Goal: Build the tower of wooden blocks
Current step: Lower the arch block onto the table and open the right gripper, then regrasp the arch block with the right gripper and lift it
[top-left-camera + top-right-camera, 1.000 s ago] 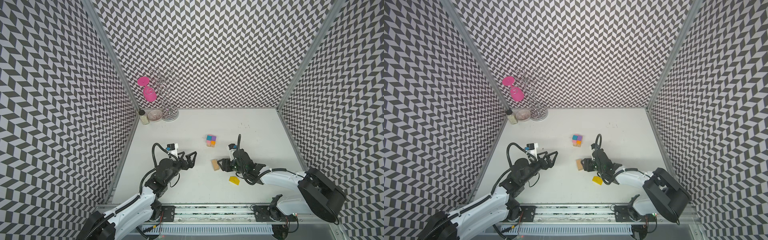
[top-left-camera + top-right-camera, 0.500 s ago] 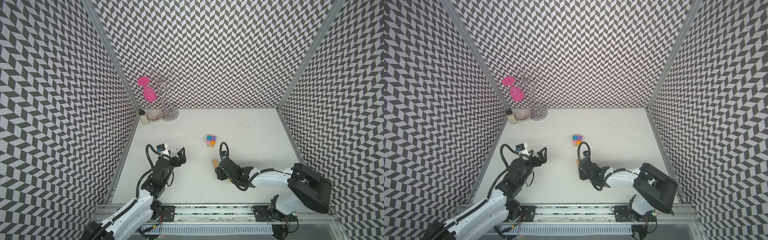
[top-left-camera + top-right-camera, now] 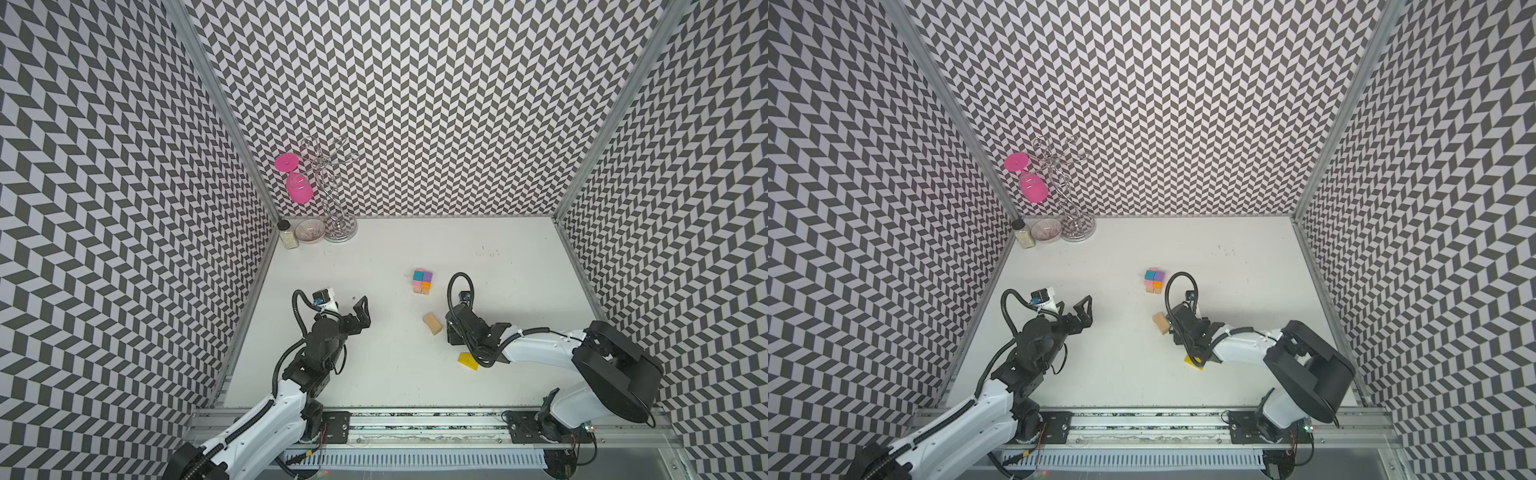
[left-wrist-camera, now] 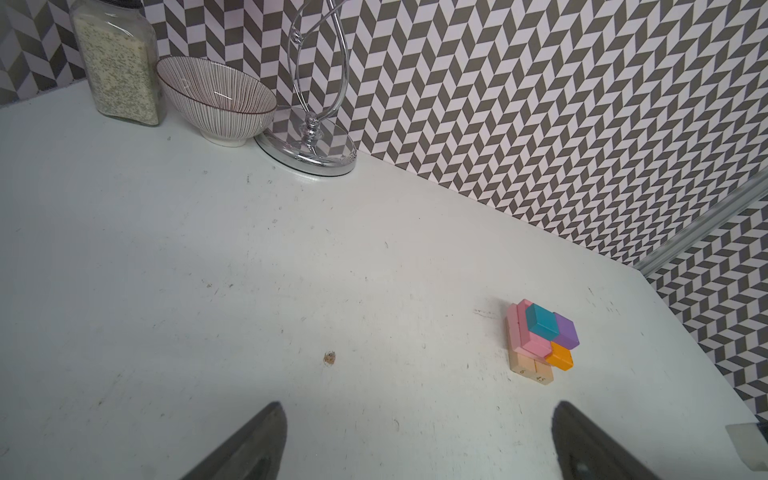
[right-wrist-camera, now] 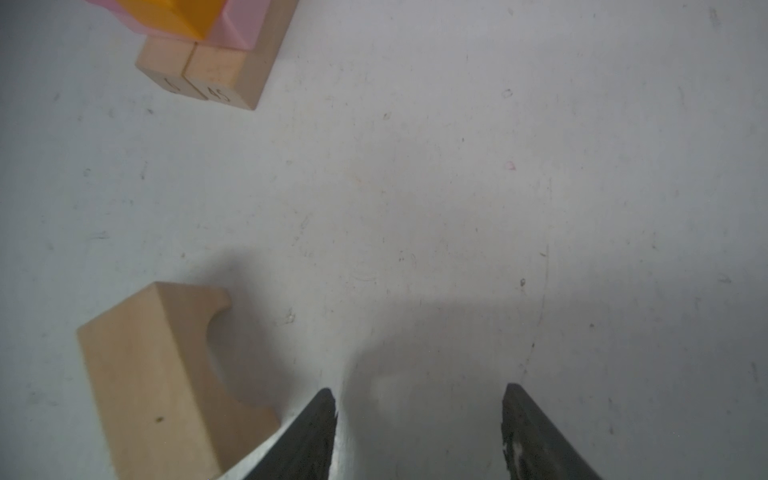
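Right claw (image 5: pixel 419 399) low over desk (image 5: pixel 457 187), fingers apart, nothing between them. Tan arch (image 5: pixel 166 374) lies outside the gap, just beside one finger. Tower (image 3: pixel 422 281) stands near, mid-desk. Yellow roof piece (image 3: pixel 468 360) loose beside right arm. Left claw (image 4: pixel 417 411) spread, empty, well apart. Risk: closing now misses arch, or finger shoves it toward tower's overhanging blocks.

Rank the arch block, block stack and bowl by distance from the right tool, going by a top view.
Measured from the right tool, as seen in a top view:
1. arch block: lying on the table just left of the tool.
2. block stack: farther back, mid-table.
3. bowl: in the far back left corner, by the wall.
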Available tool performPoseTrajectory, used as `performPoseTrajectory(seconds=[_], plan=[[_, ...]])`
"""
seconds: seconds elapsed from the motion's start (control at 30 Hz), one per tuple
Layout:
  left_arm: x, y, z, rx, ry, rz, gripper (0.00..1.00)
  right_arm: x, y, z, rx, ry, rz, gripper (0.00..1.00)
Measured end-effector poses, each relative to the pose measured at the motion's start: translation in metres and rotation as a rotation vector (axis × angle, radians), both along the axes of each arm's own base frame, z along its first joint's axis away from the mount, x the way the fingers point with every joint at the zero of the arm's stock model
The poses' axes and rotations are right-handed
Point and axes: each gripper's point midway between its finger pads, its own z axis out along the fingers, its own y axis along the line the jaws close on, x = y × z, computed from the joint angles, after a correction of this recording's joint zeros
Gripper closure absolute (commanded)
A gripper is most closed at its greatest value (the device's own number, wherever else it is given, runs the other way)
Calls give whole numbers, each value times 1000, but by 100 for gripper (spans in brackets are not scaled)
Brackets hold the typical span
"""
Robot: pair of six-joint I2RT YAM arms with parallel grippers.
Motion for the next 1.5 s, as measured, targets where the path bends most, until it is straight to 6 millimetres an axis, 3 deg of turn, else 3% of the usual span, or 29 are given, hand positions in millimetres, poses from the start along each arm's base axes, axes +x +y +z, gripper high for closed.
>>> performPoseTrajectory(seconds=[0.23, 0.4, 0.5, 0.77, 1.03, 1.17, 1.3, 1.43, 1.5], plan=[[-1, 0, 3, -6, -11, -2, 0, -35, 39, 22, 76, -33, 170, 30], [-1, 0, 3, -6, -10, -3, 0, -39, 45, 10, 61, -13, 178, 29], [-1, -1, 3, -8, -9, -9, 0, -32, 40, -7, -12, -5, 143, 29], [-1, -2, 3, -9, -8, -13, 0, -7, 49, -5, -14, -50, 86, 28], [-1, -2, 3, -11, -7, -19, 0, 21, 21, -4, -3, -64, -23, 29], [-1, -3, 3, -11, -7, -20, 0, 24, 12, -5, 5, -67, -44, 30], [-1, -3, 3, -11, -7, -22, 0, 20, 17, -4, 21, -56, -22, 31], [-1, -3, 3, -12, -7, -23, 0, 5, 41, -2, 31, -37, 37, 20], [-1, -3, 3, -12, -7, -24, 0, -1, 59, -1, 52, -24, 65, 6]])
